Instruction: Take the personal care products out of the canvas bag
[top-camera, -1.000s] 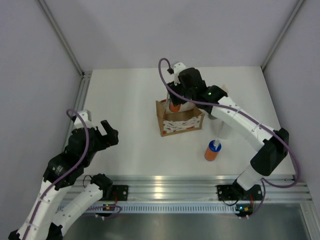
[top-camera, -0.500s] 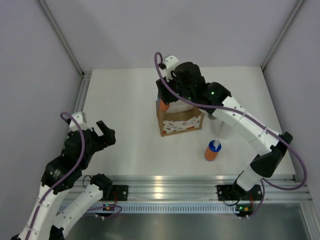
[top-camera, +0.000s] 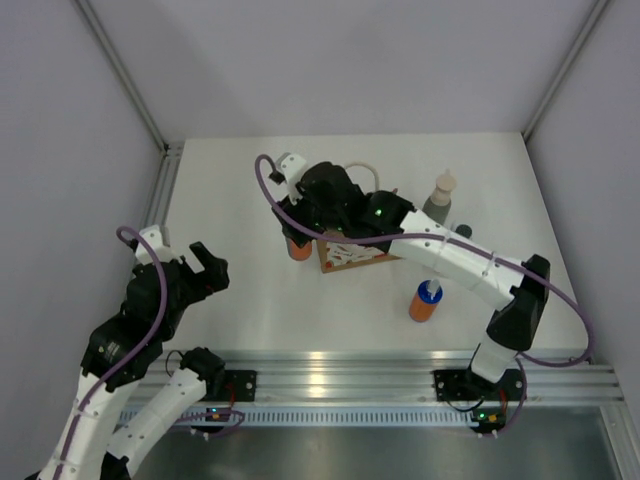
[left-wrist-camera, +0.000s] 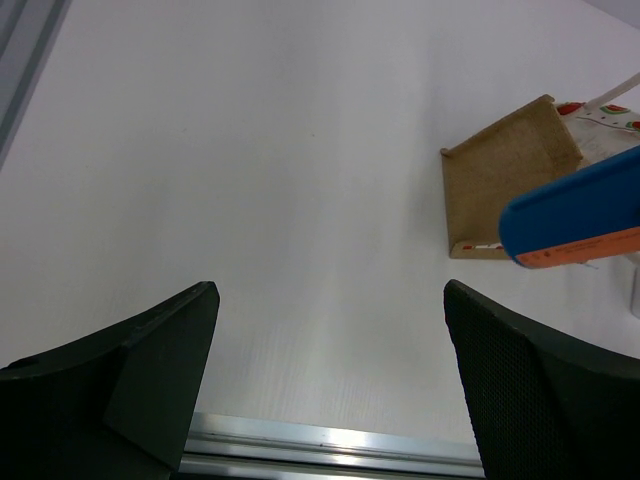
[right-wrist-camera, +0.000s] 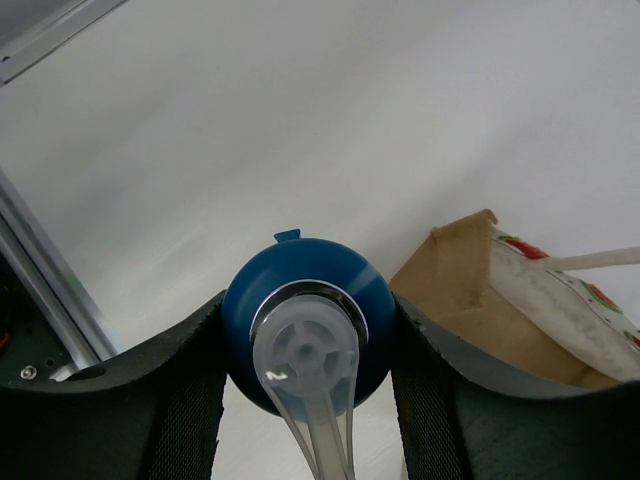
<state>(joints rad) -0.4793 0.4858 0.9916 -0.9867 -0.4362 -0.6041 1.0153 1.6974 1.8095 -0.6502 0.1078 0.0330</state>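
My right gripper (top-camera: 300, 228) is shut on an orange bottle (top-camera: 298, 248) with a blue-and-white top (right-wrist-camera: 305, 330) and holds it upright just left of the canvas bag (top-camera: 352, 254), well above the table. My right arm covers most of the bag; its tan side shows in the right wrist view (right-wrist-camera: 465, 270) and the left wrist view (left-wrist-camera: 510, 175). The held bottle also shows in the left wrist view (left-wrist-camera: 575, 215). A second orange bottle (top-camera: 425, 302) stands in front of the bag to the right. The tall grey-green bottle (top-camera: 440, 195) stands behind the bag to the right. My left gripper (top-camera: 205, 265) is open and empty at the near left (left-wrist-camera: 330, 380).
A small grey cap (top-camera: 462, 231) shows beside my right forearm; its bottle is hard to make out. The aluminium rail (top-camera: 330, 365) runs along the table's near edge. White enclosure walls stand on the left, back and right.
My right gripper has carried the orange bottle from over the bag's open top to the left beside the bag. The grey-green bottle is now uncovered. The left arm shifted slightly.
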